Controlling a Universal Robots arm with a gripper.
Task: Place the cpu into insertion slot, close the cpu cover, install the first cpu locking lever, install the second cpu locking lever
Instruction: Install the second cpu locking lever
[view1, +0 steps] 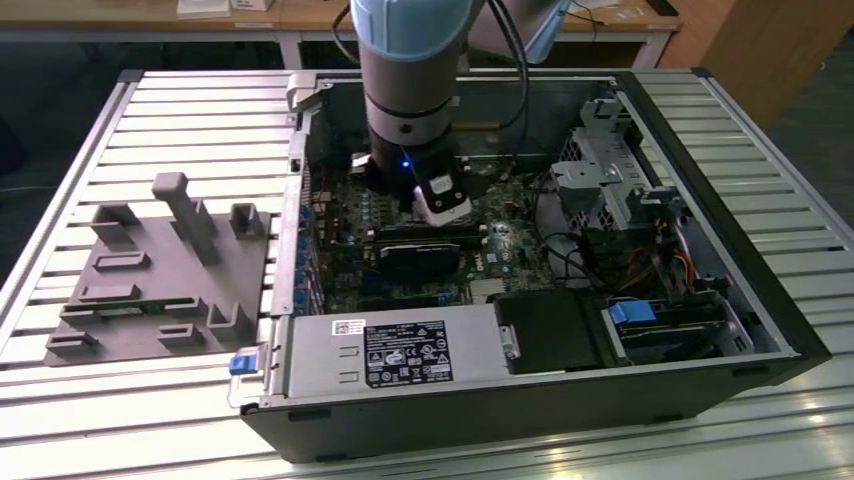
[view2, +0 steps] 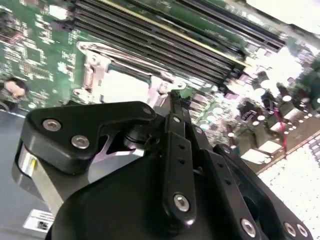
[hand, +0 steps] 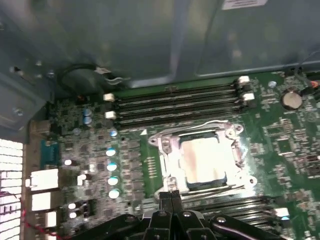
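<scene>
1. One step is looking done: the cpu (hand: 202, 160) is sitting in the insertion slot (hand: 165, 150), just beyond the jaws.
2. The cpu cover (hand: 231, 150) is lying down around the chip, seemingly closed.
3. The gripper (hand: 171, 196) is hovering at the socket's edge, jaws pinched together, grasping nothing visible.
4. Lever latching — cannot tell.

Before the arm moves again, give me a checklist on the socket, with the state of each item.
1. cpu seated flat in the insertion slot: ok.
2. cpu cover closed around the chip: ok, it seems to lie flat.
3. Locking levers latched: cannot tell.
4. gripper at the socket's edge, fingers together: ok.
5. Gripper empty: ok, nothing seen held.
6. memory slots beside the socket free of cables: ok.
</scene>
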